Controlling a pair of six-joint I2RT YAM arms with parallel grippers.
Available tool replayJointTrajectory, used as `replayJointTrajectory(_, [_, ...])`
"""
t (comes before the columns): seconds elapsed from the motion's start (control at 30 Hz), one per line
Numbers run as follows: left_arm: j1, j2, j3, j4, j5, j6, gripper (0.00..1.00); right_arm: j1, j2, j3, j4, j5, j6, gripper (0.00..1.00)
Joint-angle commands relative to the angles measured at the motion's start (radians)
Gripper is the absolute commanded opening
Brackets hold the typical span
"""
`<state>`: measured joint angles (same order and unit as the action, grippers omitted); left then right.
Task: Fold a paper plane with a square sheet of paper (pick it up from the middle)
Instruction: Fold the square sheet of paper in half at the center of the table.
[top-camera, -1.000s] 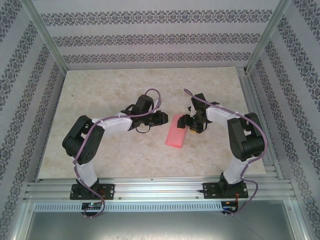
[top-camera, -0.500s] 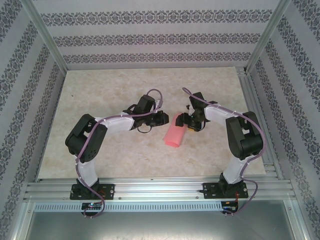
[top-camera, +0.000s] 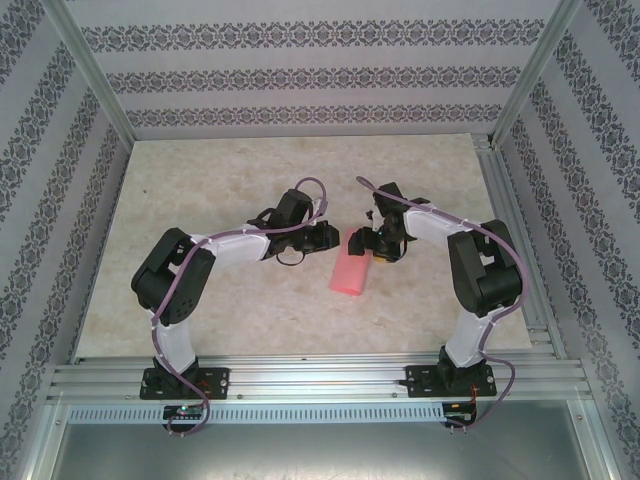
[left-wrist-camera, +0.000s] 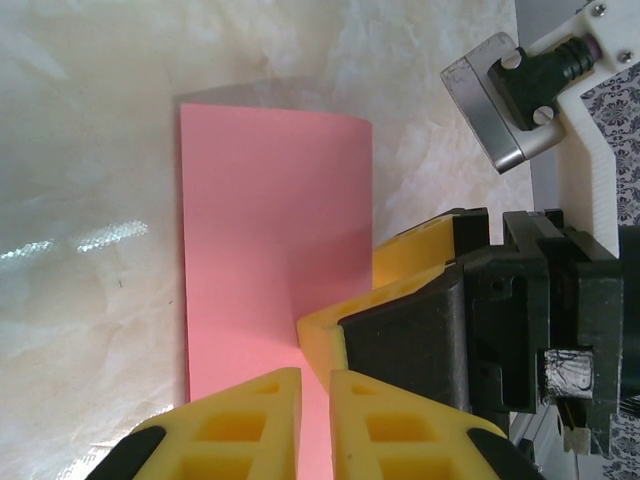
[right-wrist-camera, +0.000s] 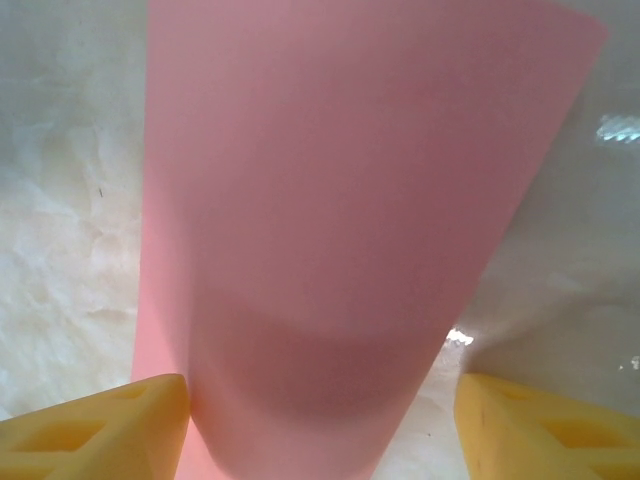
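The pink-red sheet of paper lies between the two arms as a narrow strip. Its upper end is raised. In the left wrist view the sheet of paper runs under my left gripper. That gripper's yellow jaws are closed to a thin slit with pink in it, held above the sheet. A yellow finger of the right gripper presses against the sheet's right edge. From above, my left gripper and right gripper meet at the paper's upper end. My right gripper stands wide open, and the sheet bulges up as a hump between its fingers.
The marbled table is walled by patterned panels on three sides, with metal posts at the corners. An aluminium rail at the near edge carries both arm bases. Purple cables loop over both arms.
My left gripper has stayed near the paper's upper end and closed down. The right gripper has shifted slightly left, and the sheet has bunched narrower.
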<state>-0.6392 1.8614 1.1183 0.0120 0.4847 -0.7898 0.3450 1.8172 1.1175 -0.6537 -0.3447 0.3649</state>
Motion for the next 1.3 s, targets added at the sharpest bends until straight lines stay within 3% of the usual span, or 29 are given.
replayJointTrajectory(0.0, [-0.013,0.017,0.014,0.02,-0.009,-0.013,0.17,0.005,0.023,0.034,-0.039,0.022,-0.041,0.7])
replayJointTrajectory(0.9, [-0.016,0.023,0.012,0.029,0.002,-0.021,0.16,-0.012,-0.03,-0.045,0.076,0.092,0.081,0.73])
replayJointTrajectory(1.27, [-0.017,0.028,0.012,0.03,0.003,-0.022,0.16,-0.006,0.013,-0.02,0.041,0.092,0.061,0.73])
